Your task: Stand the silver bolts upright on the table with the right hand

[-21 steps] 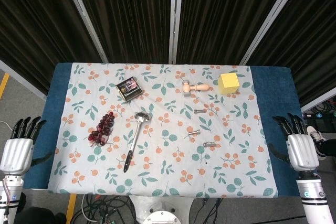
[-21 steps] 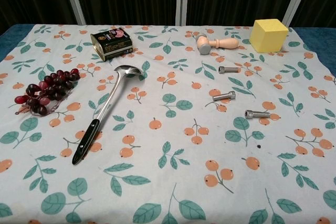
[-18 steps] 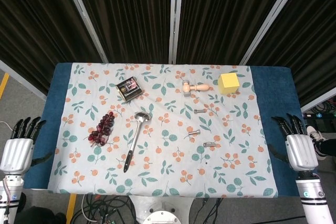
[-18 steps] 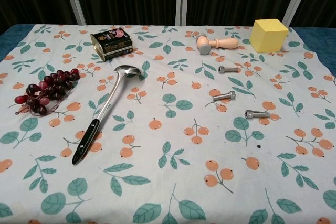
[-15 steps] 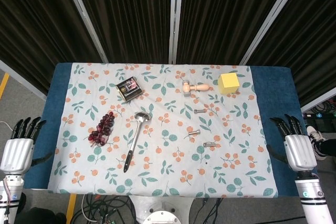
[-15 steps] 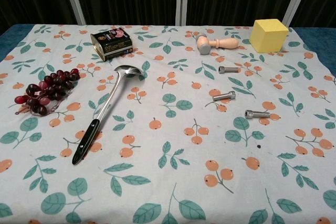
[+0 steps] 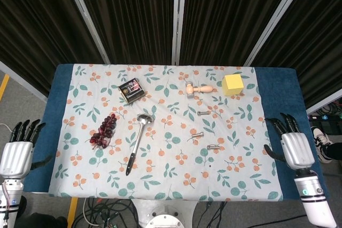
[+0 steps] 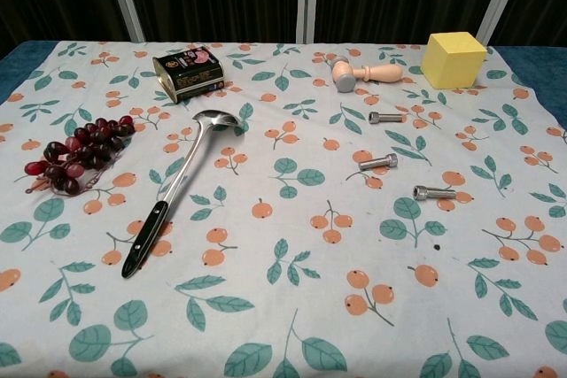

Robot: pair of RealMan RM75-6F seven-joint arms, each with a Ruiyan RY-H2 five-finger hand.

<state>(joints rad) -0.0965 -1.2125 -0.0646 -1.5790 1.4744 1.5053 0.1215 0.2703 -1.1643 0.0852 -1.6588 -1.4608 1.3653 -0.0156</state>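
Though flat, cylindrical silver bolts [image 8: 387, 117]

Lab test bench: black curtains [image 7: 133, 14], cables [image 7: 101, 214] underneath.

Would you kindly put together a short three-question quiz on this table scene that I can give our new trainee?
1. True or false: all silver bolts already stand upright.
2. Which object lies nearest the yellow cube? A) ladle B) wooden toy hammer C) grapes
3. How many silver bolts are on the cloth?

Key
1. False: the far bolt, the middle bolt and the near bolt all lie on their sides, and the right hand holds nothing.
2. B: the wooden toy hammer; the ladle and the grapes lie further left.
3. Three.
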